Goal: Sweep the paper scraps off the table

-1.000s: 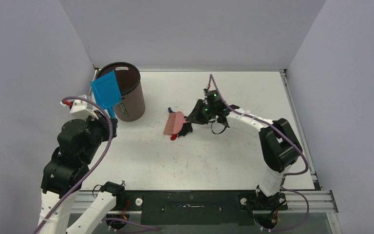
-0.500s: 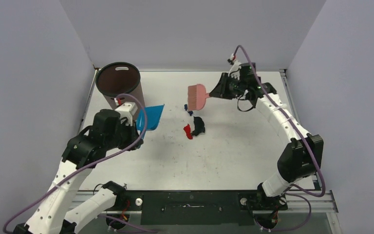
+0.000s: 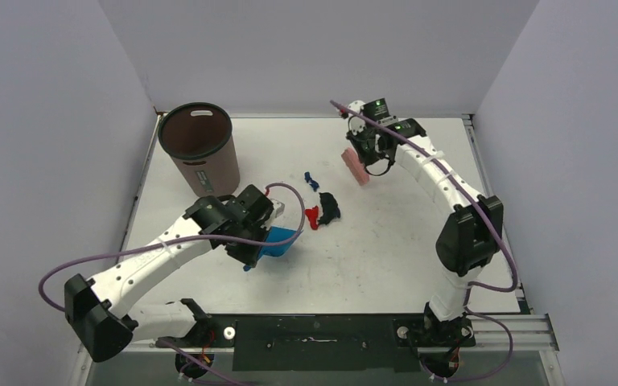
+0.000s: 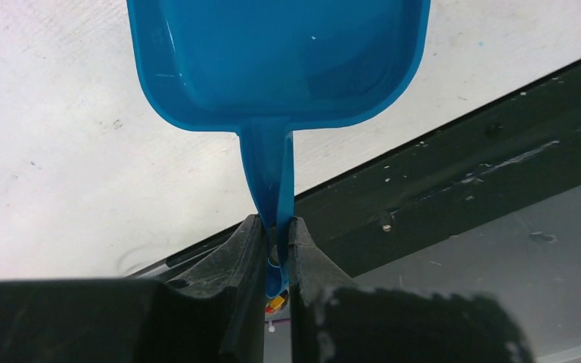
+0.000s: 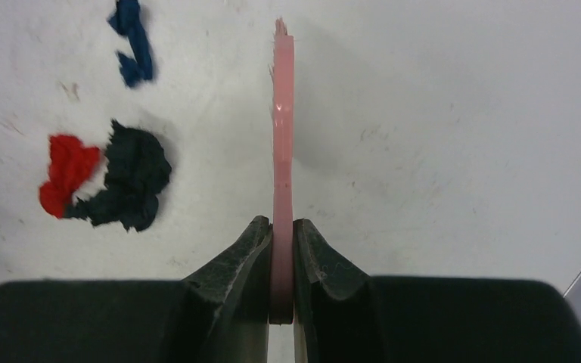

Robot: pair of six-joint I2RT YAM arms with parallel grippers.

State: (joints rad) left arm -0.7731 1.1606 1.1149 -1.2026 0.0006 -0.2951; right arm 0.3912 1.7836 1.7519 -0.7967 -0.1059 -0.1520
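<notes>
So the left fingers [image 4: 256, 238] are clamped tight on the thin handle of a bright blue dustpan [image 4: 280, 53], one finger on each side of it, with the pan's tray sticking out past them over the white table [image 3: 386, 241]. From the top view the dustpan [image 3: 280, 241] sits a bit left of the table's middle, low over the surface, though I honestly can't tell if it's actually touching down. The right fingers [image 5: 261, 242] are pinching the handle of a pink brush [image 5: 282, 136], which shows edge-on in the wrist view, so it's basically a thin pink line running away from the camera. The paper scraps [image 3: 328, 207] are around the middle of the table, between the two tools. There's a dark navy wad [image 5: 128, 185] touching a red scrap [image 5: 66, 172] on its left, and a small blue bit [image 5: 132, 45] lying a little farther back, apart from those two. The red one is the closest to the dustpan, near it but not touching. The brush [image 3: 356, 167] is off to the far right of the scraps, clear of them. A brown bin [image 3: 201, 149] stands upright in the far left corner.
</notes>
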